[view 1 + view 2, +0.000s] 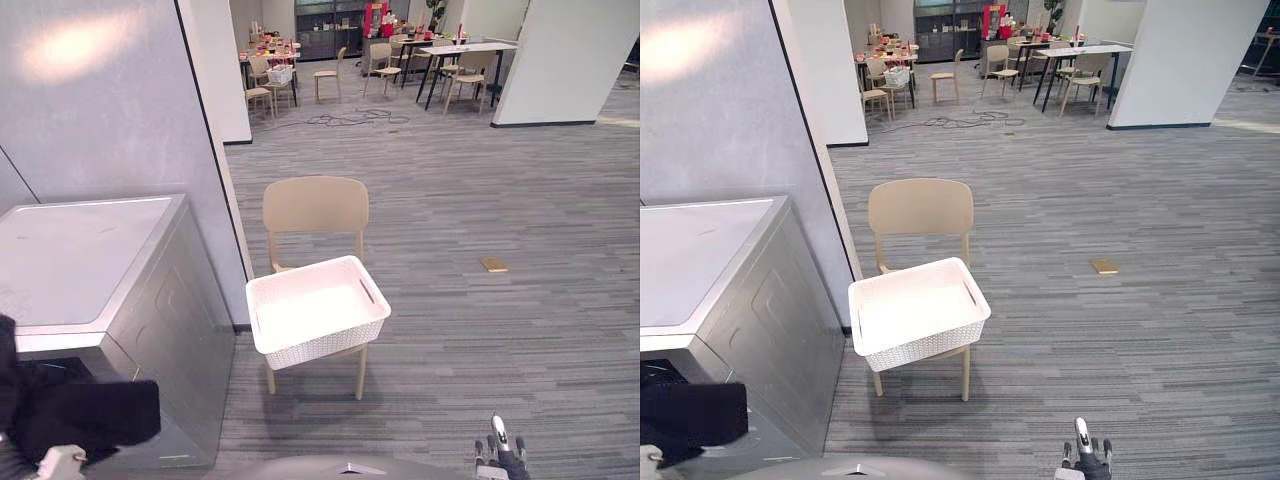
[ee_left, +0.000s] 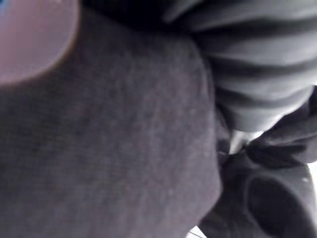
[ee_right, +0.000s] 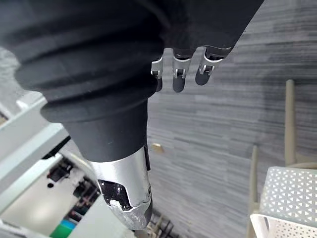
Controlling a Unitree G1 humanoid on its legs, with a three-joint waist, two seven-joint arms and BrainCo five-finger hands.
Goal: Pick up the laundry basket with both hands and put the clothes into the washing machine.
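The white woven laundry basket is parked on the tan chair, black cloth is kept by the grey washing machine for loading, the left hand's grip is hidden under it, and the right hand is hung slack.

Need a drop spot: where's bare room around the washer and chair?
Bare: washing machine top, against the grey wall; open carpet right of the chair, up to a small tan item. Crowded: basket fills the chair seat; dark clothes at the machine's front.
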